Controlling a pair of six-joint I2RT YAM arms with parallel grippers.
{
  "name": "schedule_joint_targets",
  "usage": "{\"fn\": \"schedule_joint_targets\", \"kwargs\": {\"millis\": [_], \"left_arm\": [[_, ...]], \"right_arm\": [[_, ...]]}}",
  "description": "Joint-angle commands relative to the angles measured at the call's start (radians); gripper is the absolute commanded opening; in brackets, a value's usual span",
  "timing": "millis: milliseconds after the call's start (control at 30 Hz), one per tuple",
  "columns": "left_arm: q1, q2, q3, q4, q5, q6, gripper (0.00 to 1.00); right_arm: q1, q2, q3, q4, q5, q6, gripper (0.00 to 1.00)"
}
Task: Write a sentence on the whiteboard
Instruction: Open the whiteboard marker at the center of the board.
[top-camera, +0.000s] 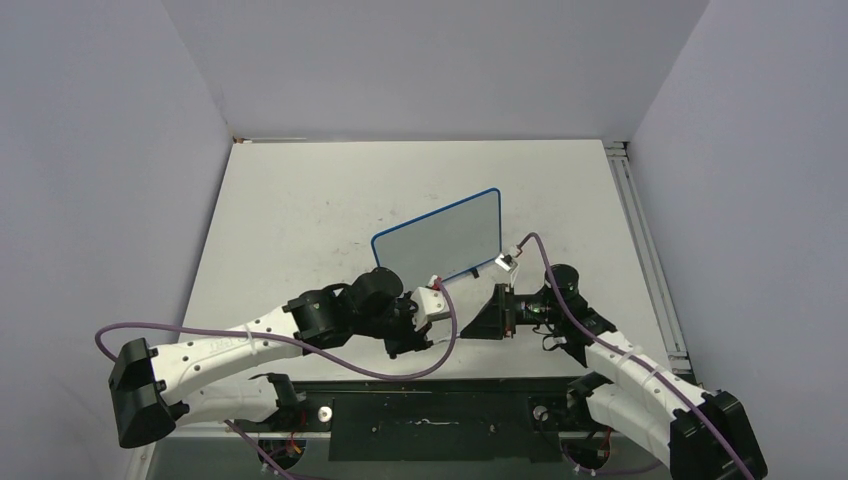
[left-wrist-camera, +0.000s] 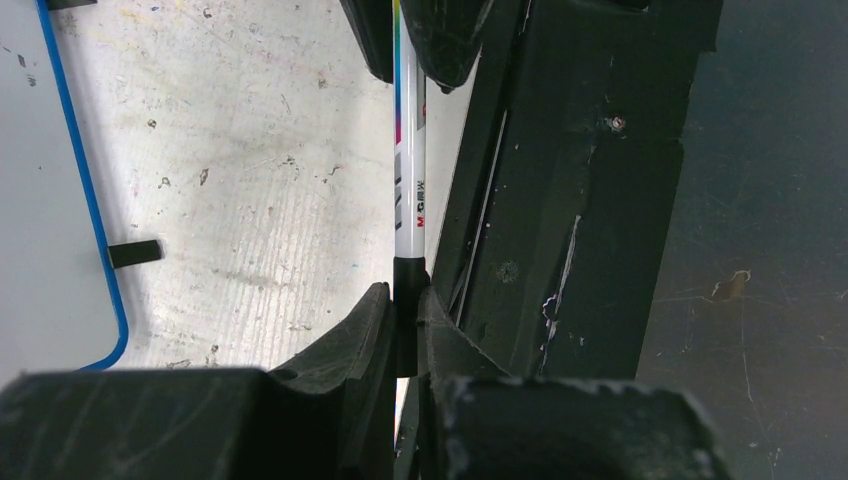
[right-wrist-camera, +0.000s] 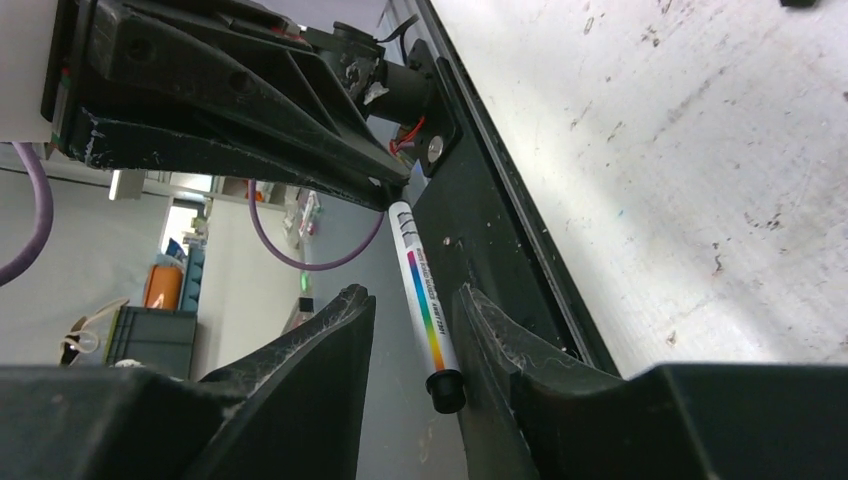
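While left claw (left-wrist-camera: 405, 300) clamps marker (left-wrist-camera: 410, 180), right claw (right-wrist-camera: 415, 295) seems open around it; we centre, close squarely, pull straight.

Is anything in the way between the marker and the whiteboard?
No, nothing visible. The marker, shut in the left gripper with the right gripper around its other end, has only bare table between it and the whiteboard.

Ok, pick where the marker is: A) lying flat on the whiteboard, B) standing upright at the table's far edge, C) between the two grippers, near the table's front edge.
C: the marker runs from the left gripper, shut on one end, to between the fingers of the right gripper, off the whiteboard.
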Motion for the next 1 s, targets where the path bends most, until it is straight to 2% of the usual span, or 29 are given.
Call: {"fn": "schedule_joint_targets", "kwargs": {"millis": [0,167,433,600,700,733,800,867,967], "left_arm": [[0.010,-0.001,0.003,0.030,0.033,0.015,0.00],[0.011,0.002,0.005,0.032,0.039,0.016,0.00],[0.010,0.000,0.005,0.032,0.036,0.020,0.00],[0.011,-0.004,0.005,0.029,0.034,0.020,0.00],[0.016,-0.005,0.016,0.029,0.016,0.000,0.00],[0.019,-0.006,0.027,0.028,-0.001,-0.015,0.06],[0.035,-0.019,0.044,0.031,-0.037,-0.053,0.38],[0.059,-0.053,0.051,0.050,-0.053,-0.113,0.62],[0.093,-0.133,0.041,0.117,-0.069,-0.229,0.78]], "right_arm": [[0.018,0.002,-0.009,0.107,-0.030,0.031,0.35],[0.032,0.015,-0.023,0.193,-0.033,0.086,0.30],[0.043,0.040,-0.027,0.195,-0.030,0.082,0.21],[0.048,0.042,-0.020,0.180,-0.023,0.065,0.06],[0.047,0.028,-0.005,0.141,0.002,0.029,0.05],[0.047,0.018,0.006,0.118,0.032,0.012,0.05],[0.046,-0.012,0.028,0.072,0.088,-0.017,0.05],[0.039,-0.052,0.036,0.083,0.140,-0.013,0.05],[0.022,-0.111,0.018,0.190,0.185,0.065,0.05]]}}
